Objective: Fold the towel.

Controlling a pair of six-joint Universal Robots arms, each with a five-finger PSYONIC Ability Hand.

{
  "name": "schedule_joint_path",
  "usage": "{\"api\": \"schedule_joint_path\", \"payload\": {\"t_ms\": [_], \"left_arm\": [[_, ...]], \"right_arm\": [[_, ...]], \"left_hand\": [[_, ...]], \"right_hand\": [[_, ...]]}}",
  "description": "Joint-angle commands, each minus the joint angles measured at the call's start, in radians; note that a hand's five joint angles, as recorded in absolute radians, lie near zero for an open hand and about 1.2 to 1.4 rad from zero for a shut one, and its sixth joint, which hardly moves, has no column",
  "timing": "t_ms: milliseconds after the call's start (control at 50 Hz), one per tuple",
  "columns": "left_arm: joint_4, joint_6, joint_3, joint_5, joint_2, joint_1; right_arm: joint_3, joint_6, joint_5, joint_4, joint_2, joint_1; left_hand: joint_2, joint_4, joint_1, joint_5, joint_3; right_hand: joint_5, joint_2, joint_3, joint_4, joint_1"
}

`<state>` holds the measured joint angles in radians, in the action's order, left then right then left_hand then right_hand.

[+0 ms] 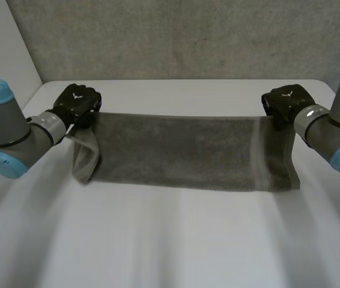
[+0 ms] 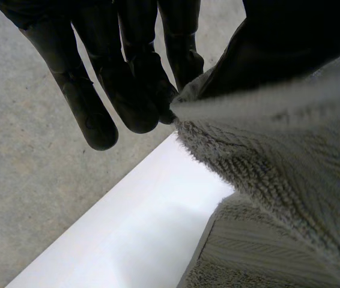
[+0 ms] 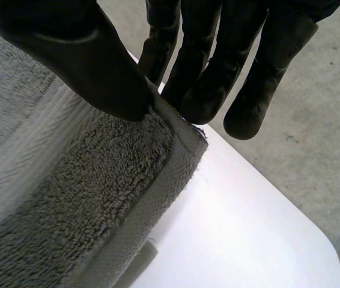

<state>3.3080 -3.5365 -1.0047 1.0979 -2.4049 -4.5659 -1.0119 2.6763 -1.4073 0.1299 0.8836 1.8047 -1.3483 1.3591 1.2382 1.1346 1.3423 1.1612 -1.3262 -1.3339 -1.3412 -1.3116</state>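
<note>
I am pinching the grey towel at its two far corners, my left hand and right hand each gripping one above the white table.

From where I stand, the head camera sits high between and behind the left arm and right arm. It looks down and forward across the white surface to the grey backdrop, far enough off to take in the whole towel. The left wrist camera rides close on the left hand, facing along the palm past the fingers to one towel corner and the surface's far edge. The right wrist camera sits just as close on the right hand, facing its own corner. Each wrist view shares its corner, that edge and the backdrop with the head view.
</note>
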Motion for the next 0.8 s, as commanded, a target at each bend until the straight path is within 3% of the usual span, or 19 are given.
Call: {"api": "schedule_joint_path", "payload": {"t_ms": [20, 400, 420, 440, 460, 480, 520, 540, 560, 580, 600, 620, 640, 680, 800], "left_arm": [[-0.008, -0.007, 0.127, 0.000, -0.120, 0.004], [-0.019, -0.053, 0.143, 0.002, -0.132, 0.005], [-0.019, -0.061, 0.141, 0.002, -0.141, 0.005], [-0.019, -0.061, 0.141, 0.002, -0.141, 0.005], [-0.019, -0.067, 0.141, 0.003, -0.149, 0.005], [-0.019, -0.067, 0.141, 0.004, -0.149, 0.005], [-0.018, -0.078, 0.150, 0.005, -0.171, 0.005], [-0.018, -0.078, 0.150, 0.005, -0.171, 0.005], [-0.016, -0.084, 0.156, 0.005, -0.181, 0.005], [-0.013, -0.087, 0.166, 0.011, -0.187, 0.005], [-0.013, -0.087, 0.166, 0.011, -0.188, 0.005], [-0.013, -0.088, 0.176, 0.017, -0.189, 0.005], [-0.013, -0.088, 0.176, 0.017, -0.189, 0.005], [-0.011, -0.087, 0.184, 0.025, -0.178, 0.005], [-0.013, -0.078, 0.181, 0.020, -0.132, 0.007]], "right_arm": [[0.122, 0.002, -0.019, -0.003, -0.101, 0.016], [0.184, -0.001, -0.021, 0.002, -0.144, 0.028], [0.187, -0.001, -0.022, 0.002, -0.158, 0.028], [0.187, -0.001, -0.022, 0.002, -0.158, 0.028], [0.193, -0.003, -0.022, -0.001, -0.173, 0.028], [0.193, -0.003, -0.022, -0.001, -0.173, 0.028], [0.222, -0.003, -0.022, -0.003, -0.210, 0.028], [0.222, -0.003, -0.022, -0.003, -0.210, 0.028], [0.243, -0.006, -0.024, -0.003, -0.230, 0.030], [0.269, -0.010, -0.027, -0.003, -0.248, 0.038], [0.269, -0.010, -0.027, -0.003, -0.249, 0.038], [0.295, -0.013, -0.038, -0.001, -0.264, 0.047], [0.296, -0.013, -0.038, -0.001, -0.264, 0.047], [0.338, -0.015, -0.067, 0.011, -0.270, 0.051], [0.354, 0.002, -0.087, 0.028, -0.221, 0.053]], "left_hand": [[-0.048, 0.037, 0.158, 0.087, 0.054], [-0.048, 0.037, 0.158, 0.087, 0.054], [0.117, -0.128, -0.007, -0.078, -0.111], [0.119, -0.130, -0.009, -0.080, -0.113], [0.360, -0.371, -0.250, -0.321, -0.354], [0.363, -0.373, -0.253, -0.323, -0.357], [0.737, -0.748, -0.627, -0.698, -0.731], [0.738, -0.749, -0.628, -0.699, -0.732], [0.881, -0.892, -0.771, -0.842, -0.875], [1.025, -1.036, -0.915, -0.986, -1.019], [1.026, -1.037, -0.916, -0.987, -1.020], [1.128, -1.139, -1.018, -1.089, -1.122], [1.129, -1.140, -1.019, -1.090, -1.123], [1.152, -1.163, -1.042, -1.113, -1.146], [1.155, -1.166, -1.045, -1.116, -1.149]], "right_hand": [[0.061, -0.070, -0.062, -0.055, -0.085], [0.061, -0.070, -0.062, -0.055, -0.085], [0.061, -0.070, -0.062, -0.055, -0.085], [0.061, -0.070, -0.062, -0.055, -0.085], [0.061, -0.070, -0.062, -0.055, -0.085], [0.061, -0.070, -0.062, -0.055, -0.085], [0.061, -0.070, -0.062, -0.055, -0.085], [0.061, -0.070, -0.062, -0.055, -0.085], [0.061, -0.070, -0.062, -0.055, -0.085], [-0.110, 0.100, 0.108, 0.115, 0.086], [-0.112, 0.102, 0.110, 0.117, 0.087], [-0.446, 0.436, 0.444, 0.451, 0.422], [-0.449, 0.440, 0.447, 0.455, 0.425], [-1.098, 1.089, 1.096, 1.104, 1.074], [-1.161, 1.152, 1.159, 1.167, 1.137]]}}
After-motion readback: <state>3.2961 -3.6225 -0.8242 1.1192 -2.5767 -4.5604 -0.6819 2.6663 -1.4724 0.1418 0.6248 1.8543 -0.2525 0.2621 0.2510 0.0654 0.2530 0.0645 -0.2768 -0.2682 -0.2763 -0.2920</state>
